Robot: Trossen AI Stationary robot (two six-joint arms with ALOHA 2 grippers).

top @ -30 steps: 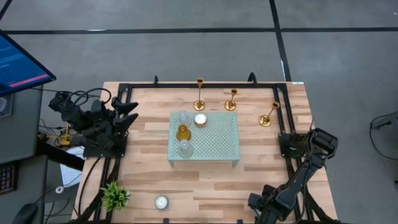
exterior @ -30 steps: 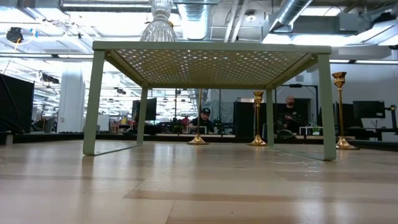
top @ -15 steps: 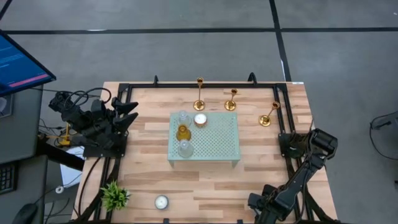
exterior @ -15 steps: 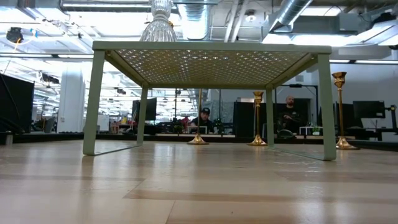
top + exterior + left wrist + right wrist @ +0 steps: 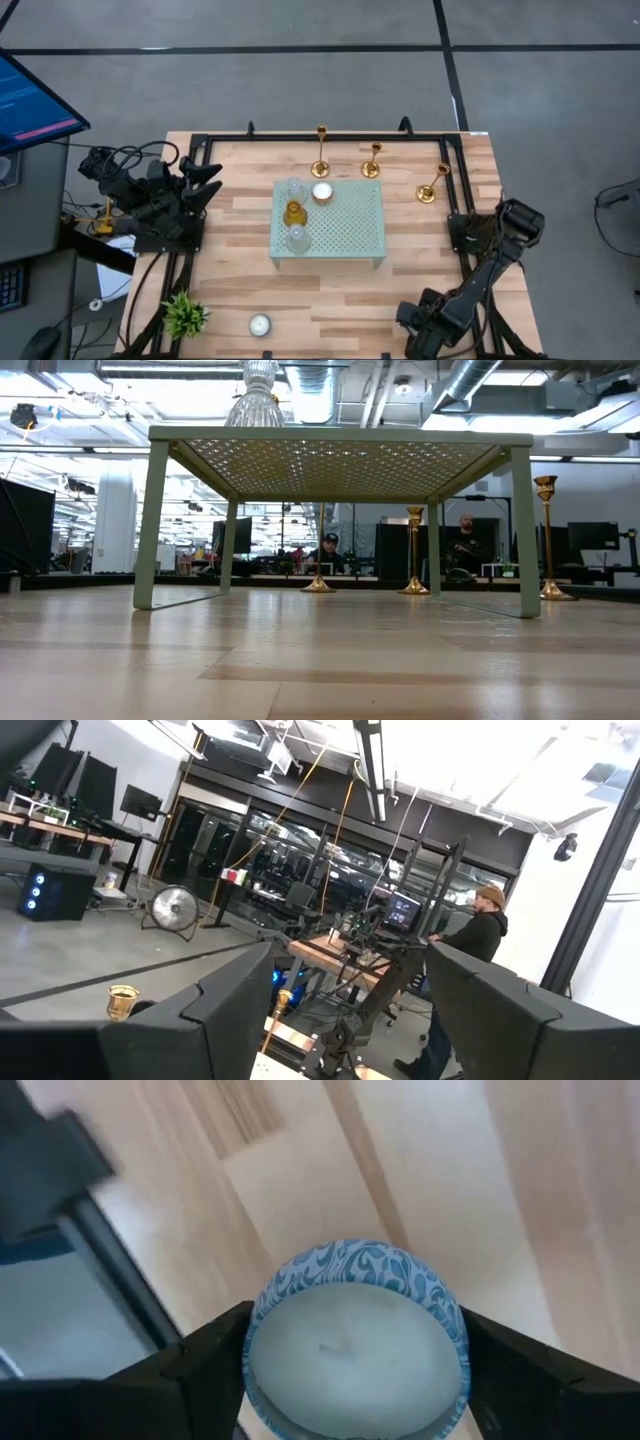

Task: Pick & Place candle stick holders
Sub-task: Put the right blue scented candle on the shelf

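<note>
Three gold candle stick holders stand upright on their round bases along the table's far side: a tall one point(image 5: 321, 150), a short one point(image 5: 372, 160) and one at the right point(image 5: 433, 184). The low view shows them behind the green stand point(image 5: 415, 550). My left gripper point(image 5: 212, 180) is raised at the table's left edge, open, pointing out into the room point(image 5: 345, 960). At the near right corner my right gripper point(image 5: 415, 330) points down, shut on a round white candle with a blue patterned side point(image 5: 355, 1350), far from the holders. My right gripper pinches the candle's round blue patterned side wall point(image 5: 262, 1315) between its two fingers point(image 5: 215, 1365), one on each opposite side. The fingers come from above, pointing down. The candle sits level, top up; whether it is clear of the wood I cannot tell.
A pale green perforated stand point(image 5: 350, 235) sits mid-table with three small glass cups and a white tealight on top. Another white tealight point(image 5: 260, 324) and a small green plant point(image 5: 185, 315) are near the front left. A black frame borders the table.
My right arm has shifted slightly at the near right corner, its gripper edging toward the table's far side. The holders and the stand have stayed in place.
</note>
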